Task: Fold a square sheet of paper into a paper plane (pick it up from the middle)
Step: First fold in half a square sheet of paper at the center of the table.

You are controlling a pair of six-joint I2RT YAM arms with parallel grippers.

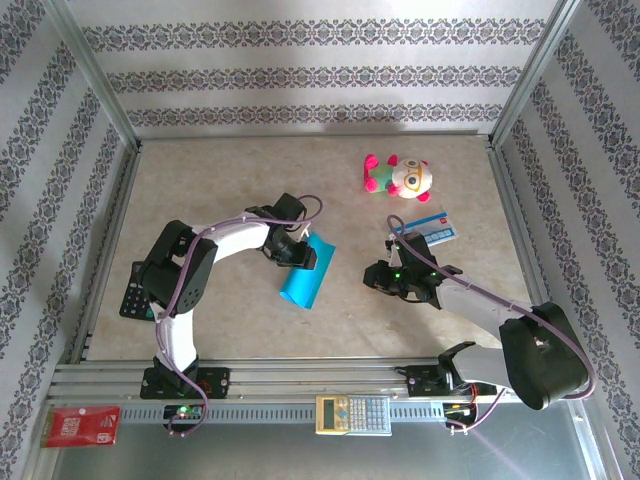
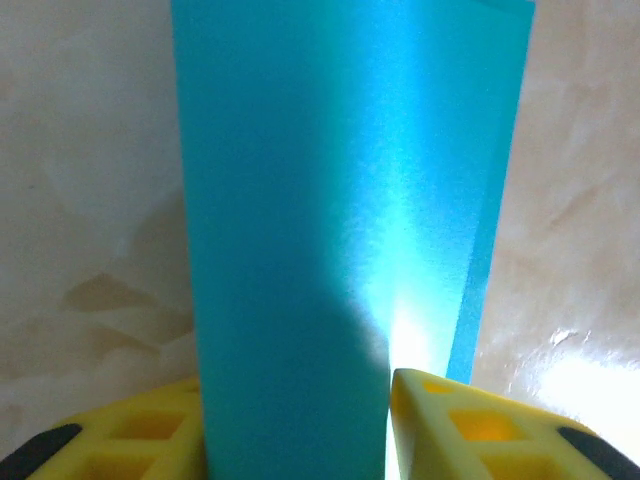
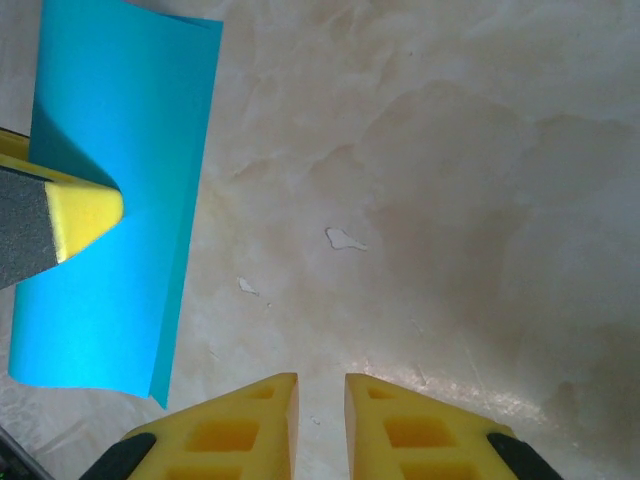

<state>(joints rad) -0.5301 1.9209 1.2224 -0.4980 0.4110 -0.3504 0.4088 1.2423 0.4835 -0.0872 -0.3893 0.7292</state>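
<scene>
Paper is seen folded once into a long teal strip, between the fingers of the part-open left gripper just left of the empty, nearly closed right gripper; nose folds are judged outstanding.

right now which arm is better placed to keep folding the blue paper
Left. The left gripper already has the folded blue paper between its fingers, while the right gripper sits nearly closed over bare table, beside the sheet and holding nothing.
</scene>
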